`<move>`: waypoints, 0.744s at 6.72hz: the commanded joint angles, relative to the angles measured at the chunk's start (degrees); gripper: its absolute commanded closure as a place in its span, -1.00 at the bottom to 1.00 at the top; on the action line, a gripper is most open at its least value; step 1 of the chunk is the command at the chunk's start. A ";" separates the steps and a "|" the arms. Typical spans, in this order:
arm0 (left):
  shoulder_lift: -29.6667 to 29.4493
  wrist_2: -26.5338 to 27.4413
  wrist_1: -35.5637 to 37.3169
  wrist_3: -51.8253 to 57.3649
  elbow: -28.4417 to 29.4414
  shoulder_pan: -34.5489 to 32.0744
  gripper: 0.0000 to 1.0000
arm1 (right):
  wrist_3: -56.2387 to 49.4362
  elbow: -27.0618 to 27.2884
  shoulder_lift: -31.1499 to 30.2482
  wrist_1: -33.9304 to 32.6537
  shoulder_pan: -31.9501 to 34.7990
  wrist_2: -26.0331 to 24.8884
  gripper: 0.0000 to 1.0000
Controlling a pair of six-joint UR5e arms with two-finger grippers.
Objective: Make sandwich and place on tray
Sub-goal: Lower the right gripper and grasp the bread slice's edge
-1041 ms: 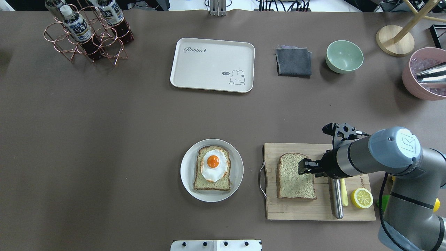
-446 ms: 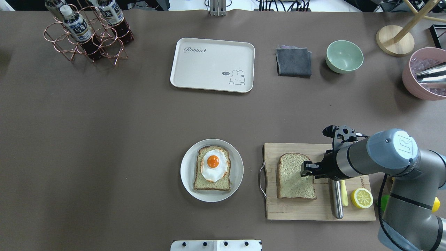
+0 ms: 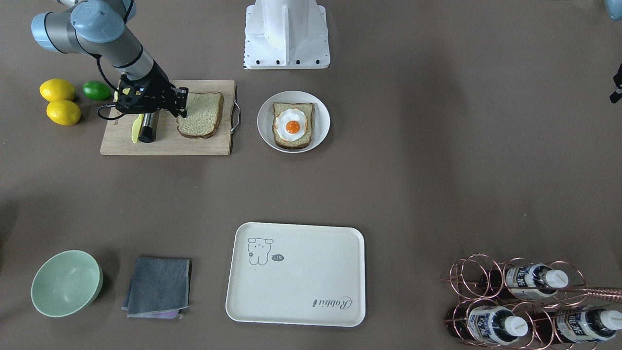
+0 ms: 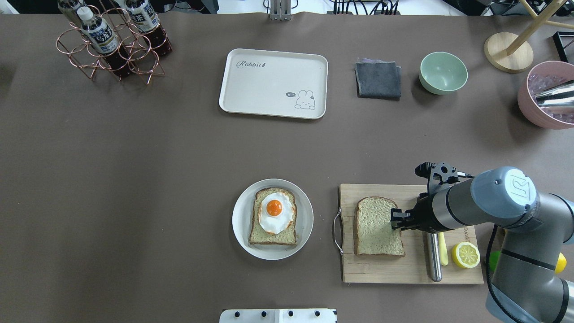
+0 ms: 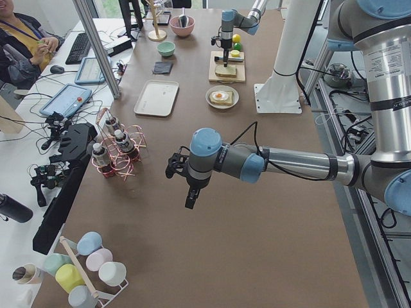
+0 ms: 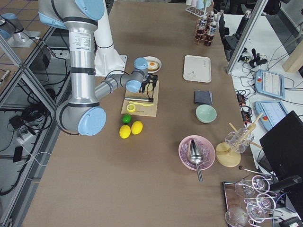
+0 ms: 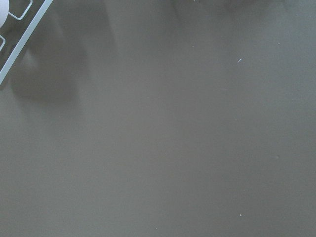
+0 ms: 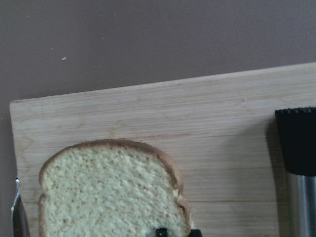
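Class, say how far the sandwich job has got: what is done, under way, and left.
Done: the egg lies on one bread slice on the plate. In hand: the right gripper sits at the edge of the second slice on the cutting board; grip unclear. Left: cover the egg with that slice, then move the sandwich to the bare tray.

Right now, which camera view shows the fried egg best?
The overhead exterior view: the fried egg lies uncovered on its bread slice, yolk and white both clear. The front-facing view shows it slightly smaller; the side views, a tiny spot; the wrist views, nothing.
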 commanded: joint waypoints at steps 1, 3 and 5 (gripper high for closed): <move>0.07 0.02 0.00 0.00 -0.14 -0.24 -0.96 | 0.08 -0.07 0.00 0.02 -0.10 0.41 1.00; 0.16 -0.07 0.00 0.00 -0.06 -0.50 -0.96 | 0.08 1.15 0.17 0.02 0.51 2.15 1.00; 0.16 -0.07 0.00 0.00 -0.23 -0.50 -0.96 | 0.08 2.56 0.96 0.10 3.48 5.22 1.00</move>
